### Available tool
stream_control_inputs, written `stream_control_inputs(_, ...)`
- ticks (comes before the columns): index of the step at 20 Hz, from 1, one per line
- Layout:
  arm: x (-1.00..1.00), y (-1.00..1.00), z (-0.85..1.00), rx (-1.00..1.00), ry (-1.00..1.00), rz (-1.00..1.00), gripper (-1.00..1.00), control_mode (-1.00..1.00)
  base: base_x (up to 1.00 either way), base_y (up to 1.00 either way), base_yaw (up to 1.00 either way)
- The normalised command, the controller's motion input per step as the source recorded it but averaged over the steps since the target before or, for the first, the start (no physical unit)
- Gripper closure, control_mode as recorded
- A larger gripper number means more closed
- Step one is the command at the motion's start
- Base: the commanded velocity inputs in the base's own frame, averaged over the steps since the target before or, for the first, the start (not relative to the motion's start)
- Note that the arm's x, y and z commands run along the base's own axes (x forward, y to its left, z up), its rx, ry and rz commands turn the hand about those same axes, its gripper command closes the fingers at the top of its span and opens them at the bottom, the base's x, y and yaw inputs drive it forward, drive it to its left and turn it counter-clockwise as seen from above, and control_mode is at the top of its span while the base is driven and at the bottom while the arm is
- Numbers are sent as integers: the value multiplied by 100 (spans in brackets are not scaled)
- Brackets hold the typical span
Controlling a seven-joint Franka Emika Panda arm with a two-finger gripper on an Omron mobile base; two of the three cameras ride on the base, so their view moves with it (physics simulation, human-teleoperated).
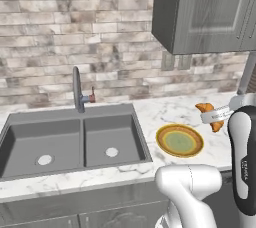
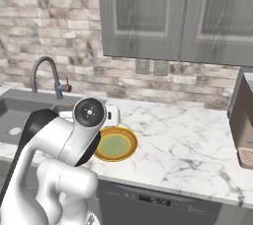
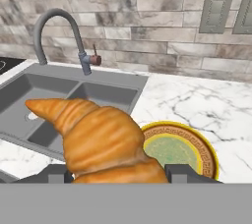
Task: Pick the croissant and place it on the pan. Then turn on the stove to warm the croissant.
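The arm [image 1: 192, 187] is glossy white, built of rounded tube-like links with bulging joint housings. Just right of the yellow plate [image 1: 179, 140] in the left base view, one link [image 1: 243, 157] shows a long dark-grey inset panel with small pale lettering running down it — too small to read. In the right base view, a round cap [image 2: 89, 112] just left of the plate is dark grey, ringed in white, with a small pale hub at its centre. A black curved band edges the link below it — smooth, no cables or screws visible.
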Motion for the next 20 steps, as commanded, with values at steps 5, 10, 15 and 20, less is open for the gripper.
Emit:
stream_control_inputs(5,0,0,0,0,0,0,100,100,-48,0,5)
stream_control_inputs(10,0,0,0,0,0,0,100,100,-49,0,2)
stream_control_inputs(15,0,0,0,0,0,0,100,100,-32,0,2)
stream_control_inputs(20,0,0,0,0,0,0,100,100,-16,11,2)
